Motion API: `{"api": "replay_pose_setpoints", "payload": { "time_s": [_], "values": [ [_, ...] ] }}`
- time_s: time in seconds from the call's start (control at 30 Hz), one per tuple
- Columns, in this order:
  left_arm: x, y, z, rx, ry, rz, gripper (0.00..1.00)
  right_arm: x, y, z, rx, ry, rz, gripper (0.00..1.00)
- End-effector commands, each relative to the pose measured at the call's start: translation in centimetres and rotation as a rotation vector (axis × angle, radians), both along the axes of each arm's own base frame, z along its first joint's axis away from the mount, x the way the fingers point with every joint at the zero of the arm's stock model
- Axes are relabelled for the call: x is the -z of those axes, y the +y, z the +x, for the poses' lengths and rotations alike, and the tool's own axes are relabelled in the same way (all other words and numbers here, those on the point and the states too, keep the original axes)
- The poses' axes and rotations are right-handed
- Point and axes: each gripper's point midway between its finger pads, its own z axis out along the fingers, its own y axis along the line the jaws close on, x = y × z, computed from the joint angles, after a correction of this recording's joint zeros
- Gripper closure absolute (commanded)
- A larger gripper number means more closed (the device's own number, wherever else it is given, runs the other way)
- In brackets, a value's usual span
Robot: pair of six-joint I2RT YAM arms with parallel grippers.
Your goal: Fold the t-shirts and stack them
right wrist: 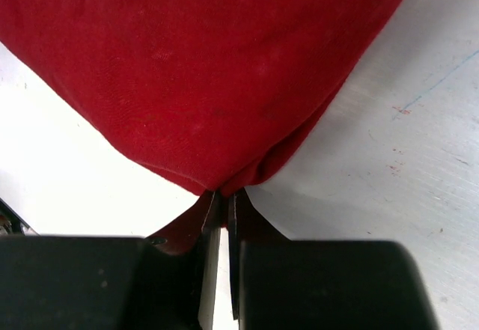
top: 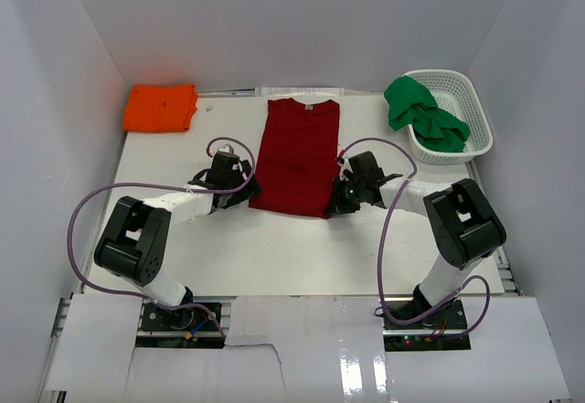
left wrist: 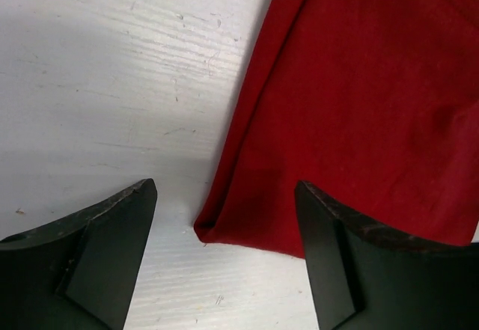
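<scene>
The dark red t-shirt (top: pixel 297 154) lies flat in the middle of the table, folded into a long strip with its collar at the far end. My left gripper (top: pixel 245 193) is open at the strip's near left corner (left wrist: pixel 213 225), with the corner between its jaws and lying on the table. My right gripper (top: pixel 335 206) is shut on the strip's near right corner (right wrist: pixel 224 184). The bright orange t-shirt (top: pixel 161 107) lies folded at the far left. The green t-shirt (top: pixel 422 113) lies crumpled in and over the basket.
A white lattice basket (top: pixel 471 111) stands at the far right. White walls enclose the table on three sides. Purple cables loop from both arms over the near part of the table.
</scene>
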Motion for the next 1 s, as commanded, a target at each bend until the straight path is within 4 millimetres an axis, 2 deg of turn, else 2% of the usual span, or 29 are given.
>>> {"api": "replay_pose_setpoints", "payload": {
  "time_s": [0.0,0.07,0.17,0.2,0.33,0.53,0.57,0.6,0.7,0.73,0.77,0.87,0.97],
  "values": [
    [2.5,0.8,-1.4,-0.005,0.077,0.042,0.16,0.2,0.4,0.4,-0.018,-0.021,-0.005,0.92],
    [2.7,0.6,-1.8,0.008,0.091,0.028,0.21,0.2,0.4,0.6,-0.017,-0.022,-0.006,0.92],
    [2.7,0.5,-2.7,0.011,0.108,0.007,0.21,0.2,0.4,0.8,-0.019,-0.021,-0.014,0.92],
    [1.9,0.4,-2.9,0.009,0.091,-0.006,0.21,0.1,0.4,0.7,-0.018,-0.020,-0.016,0.92],
    [1.2,0.6,-3.8,0.003,0.081,-0.026,0.23,0.1,0.4,0.8,-0.019,-0.020,-0.015,0.92],
    [1.5,-0.4,-3.8,0.036,0.102,-0.062,0.35,0.3,0.4,0.7,-0.020,-0.011,-0.021,0.92],
    [2.1,-0.4,-3.7,0.034,0.117,-0.055,0.38,0.3,0.4,0.7,-0.020,-0.013,-0.020,0.92],
    [2.4,-0.4,-3.5,0.035,0.117,-0.052,0.48,0.3,0.4,0.7,-0.020,-0.015,-0.019,0.92],
    [3.7,-0.8,-2.8,0.038,0.144,-0.044,0.64,0.2,0.4,0.5,-0.022,-0.014,-0.017,0.92],
    [3.9,-0.9,-2.6,0.039,0.148,-0.042,0.77,0.2,0.4,0.5,-0.024,-0.014,-0.019,0.92],
    [4.8,-0.8,-2.6,0.038,0.171,-0.033,0.83,0.3,0.3,0.4,-0.024,-0.011,-0.023,0.92],
    [5.1,-1.1,-2.2,0.044,0.180,-0.028,1.00,0.1,0.3,0.2,-0.029,-0.012,-0.023,0.92],
    [5.1,-1.2,-2.7,0.059,0.191,-0.038,1.00,-0.1,0.2,-0.1,-0.039,-0.004,-0.024,0.92]
  ]
}}
